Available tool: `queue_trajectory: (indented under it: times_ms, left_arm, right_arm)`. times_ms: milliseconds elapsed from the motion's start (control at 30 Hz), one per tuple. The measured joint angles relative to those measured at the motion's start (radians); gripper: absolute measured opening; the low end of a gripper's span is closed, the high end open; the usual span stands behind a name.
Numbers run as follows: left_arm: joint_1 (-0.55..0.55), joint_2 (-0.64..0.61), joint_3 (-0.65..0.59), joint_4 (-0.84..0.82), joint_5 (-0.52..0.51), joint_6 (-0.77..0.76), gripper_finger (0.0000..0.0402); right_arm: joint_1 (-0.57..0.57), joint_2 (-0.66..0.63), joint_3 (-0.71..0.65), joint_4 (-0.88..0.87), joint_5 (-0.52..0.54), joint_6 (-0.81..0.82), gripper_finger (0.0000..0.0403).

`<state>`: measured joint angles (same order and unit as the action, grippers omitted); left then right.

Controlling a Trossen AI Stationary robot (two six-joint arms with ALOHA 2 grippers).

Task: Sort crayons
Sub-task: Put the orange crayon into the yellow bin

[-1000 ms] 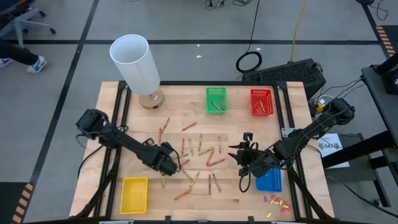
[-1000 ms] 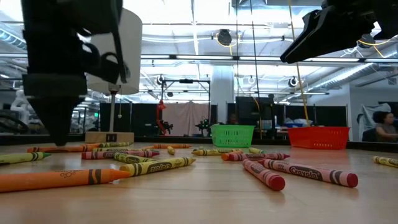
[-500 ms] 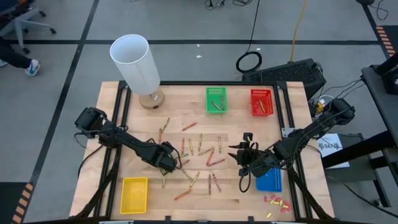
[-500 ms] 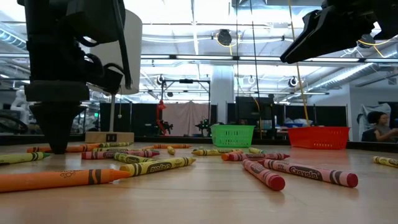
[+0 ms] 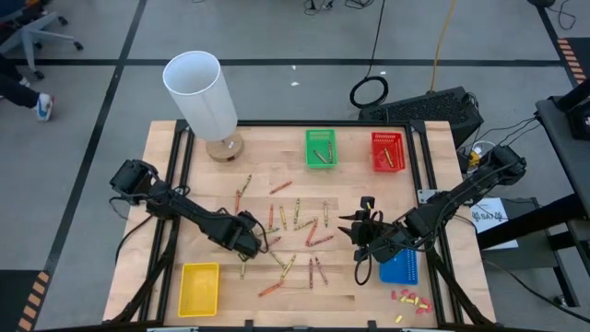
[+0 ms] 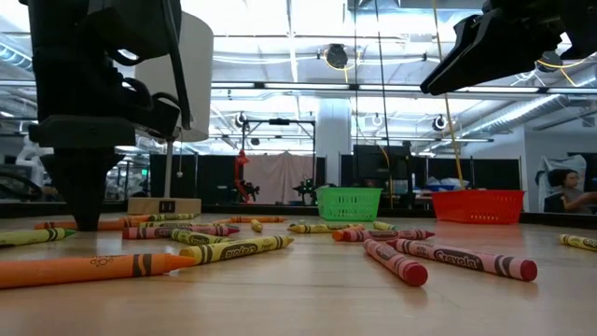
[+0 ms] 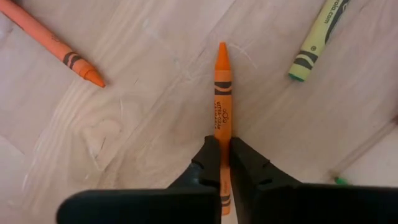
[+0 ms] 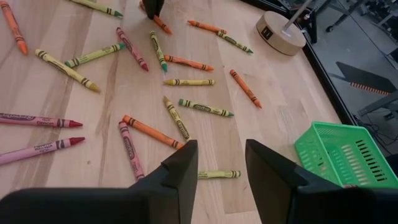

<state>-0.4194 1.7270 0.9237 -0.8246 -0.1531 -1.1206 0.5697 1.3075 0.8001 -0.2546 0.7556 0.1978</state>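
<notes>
Many crayons (image 5: 293,226), red, orange, olive-yellow and brown, lie scattered flat on the wooden table (image 5: 277,166). My left gripper (image 5: 251,242) stands over the left part of the scatter, pointing down, its fingertips down at the table (image 6: 84,219). It is shut on an orange crayon (image 7: 222,93). My right gripper (image 5: 361,229) hangs open above the right side of the scatter. It touches nothing, and its fingers (image 8: 180,171) slant down over the crayons. My left gripper pinches the orange crayon's paper-wrapped body (image 7: 222,130) between its two fingers, past the middle toward the blunt end. The fingers come from above, pointing down, and lie across the crayon. The crayon lies flat on the table, its pointed tip (image 7: 222,50) sticking out ahead.
A green basket (image 5: 321,148) and a red basket (image 5: 388,152) stand at the far edge. A yellow basket (image 5: 199,287) sits near left and a blue one (image 5: 398,266) near right. A white lamp (image 5: 203,97) rises at the far left. Small stubs (image 5: 410,300) cluster at the near right.
My left gripper has sunk a little onto the table and shut its fingers on the orange crayon, which still lies flat.
</notes>
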Motion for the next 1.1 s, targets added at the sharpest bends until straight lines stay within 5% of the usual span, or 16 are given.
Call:
queue_trajectory:
  times_ms: [567,1100]
  left_arm:
    - [-0.102,-0.167,-0.003,-0.024,0.02,0.01,0.001]
    - [-0.261,-0.353,-0.002,-0.084,0.078,0.188,0.0011]
  right_arm:
    - [0.0,0.0,0.0,-0.001,-0.001,0.0,0.0118]
    - [0.0,0.0,0.0,0.0,0.0,0.0,0.0118]
